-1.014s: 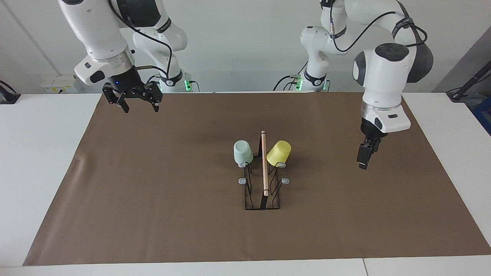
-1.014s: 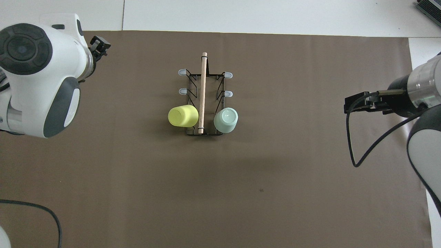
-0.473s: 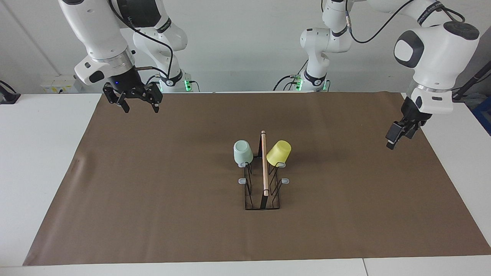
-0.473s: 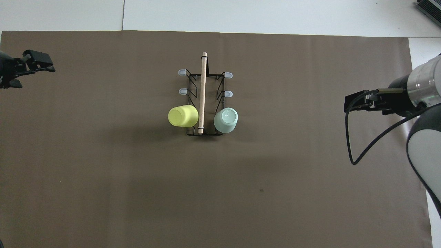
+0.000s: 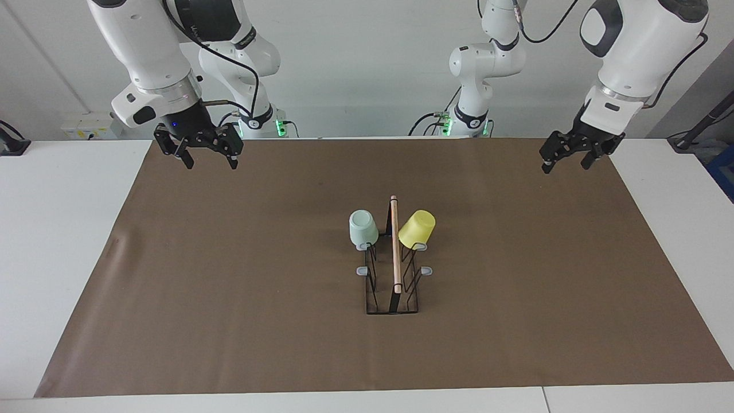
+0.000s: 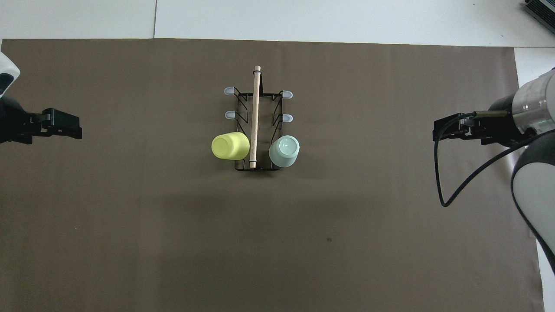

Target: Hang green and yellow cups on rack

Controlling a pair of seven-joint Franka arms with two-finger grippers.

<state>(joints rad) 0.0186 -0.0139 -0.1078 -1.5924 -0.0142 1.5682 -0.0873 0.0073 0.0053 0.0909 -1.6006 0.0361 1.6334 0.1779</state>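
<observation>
Facing view: black wire rack with wooden rod handle stands mid-mat on the brown mat.
Green cup: upside down on the rack peg nearest the robots, on the side toward the right arm's end of the table.
Yellow cup: tilted on the matching peg on the side toward the left arm's end.
Four grey-tipped pegs bare.
Left gripper: raised over the mat's corner by the left arm's base, jaws apart, holding nothing.
Right gripper: raised over the mat's corner by the right arm's base, jaws apart, holding nothing.
</observation>
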